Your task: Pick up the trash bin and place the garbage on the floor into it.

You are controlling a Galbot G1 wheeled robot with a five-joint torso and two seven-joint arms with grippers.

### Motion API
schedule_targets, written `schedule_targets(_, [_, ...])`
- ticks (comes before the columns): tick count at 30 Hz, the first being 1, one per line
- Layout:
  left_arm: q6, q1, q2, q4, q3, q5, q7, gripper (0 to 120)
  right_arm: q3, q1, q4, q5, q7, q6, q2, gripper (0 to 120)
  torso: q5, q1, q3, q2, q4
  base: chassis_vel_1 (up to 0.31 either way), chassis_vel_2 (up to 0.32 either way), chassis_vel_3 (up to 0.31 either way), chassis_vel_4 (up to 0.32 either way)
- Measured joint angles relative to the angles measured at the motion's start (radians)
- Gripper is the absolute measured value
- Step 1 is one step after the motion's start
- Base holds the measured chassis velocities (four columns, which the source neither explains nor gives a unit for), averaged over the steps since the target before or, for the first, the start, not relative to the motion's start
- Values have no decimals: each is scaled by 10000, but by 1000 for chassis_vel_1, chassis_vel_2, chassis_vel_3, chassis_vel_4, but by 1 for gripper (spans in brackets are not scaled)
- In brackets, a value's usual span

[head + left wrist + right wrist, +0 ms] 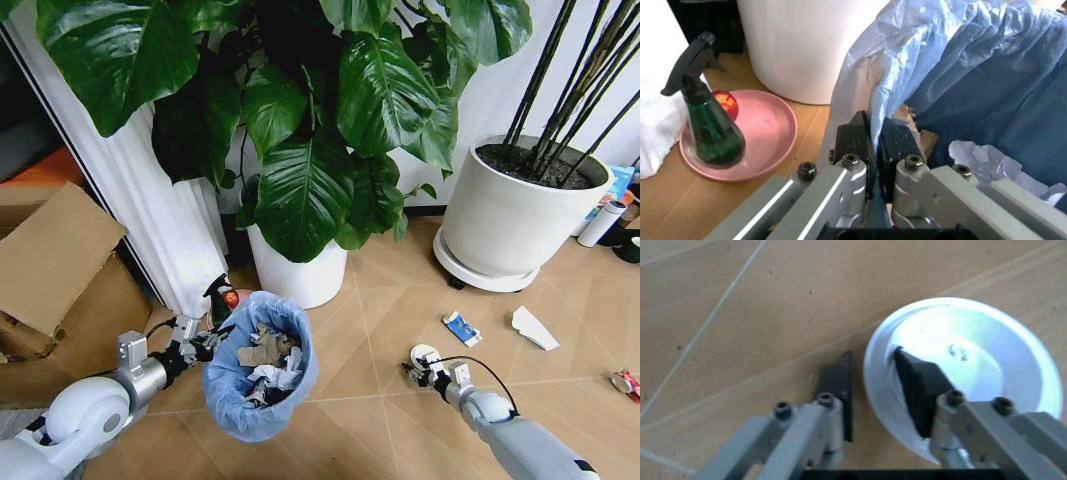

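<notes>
Right wrist view: right gripper (873,390) parted narrowly and lowered over the white disc (973,370) on the wooden floor (740,315), one finger inside the rim, the other outside on bare boards, so the disc's edge sits between the pads, not yet pinched. Rim running across the jaw gap, hence a straight closing stroke likely enough to clamp it. Left wrist view: left gripper (873,145) clamped on the blue bag and rim of the trash bin (987,75), with a green spray bottle (710,130) on a pink dish (767,140) just beyond. Head view, nearest first: left gripper (205,342) holding the trash bin (262,368), mouth upward and already holding crumpled paper; right gripper (425,368) on the white disc (424,354), to the bin's right across a stretch of bare floor. Farther out, a blue packet (461,327), a white wrapper (533,328) and a red packet (626,380) on the floor; beyond these, the white plant pot (520,215).
</notes>
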State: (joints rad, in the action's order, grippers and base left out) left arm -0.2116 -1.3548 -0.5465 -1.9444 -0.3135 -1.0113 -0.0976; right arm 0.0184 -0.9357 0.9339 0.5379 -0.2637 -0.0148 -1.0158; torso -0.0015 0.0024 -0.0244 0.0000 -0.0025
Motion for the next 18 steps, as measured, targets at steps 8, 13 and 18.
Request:
schedule_targets(8, [1,125,12,37,93,-26,0,0,-339,-405,753,47,-29,10,561,0,-2,0,-1,0,-2,0,0,0,0])
schedule_targets(13, [1,141,61,43,113,-38,1,0,-540,-561,1011,74,-110,5,742,0,-2,0,-1,0,-2,0,0,0,0])
schedule_targets(18, [1,140,89,41,114,-65,3,0,-652,-625,1200,72,-205,-119,829,0,-2,0,-1,0,-1,0,0,0,0])
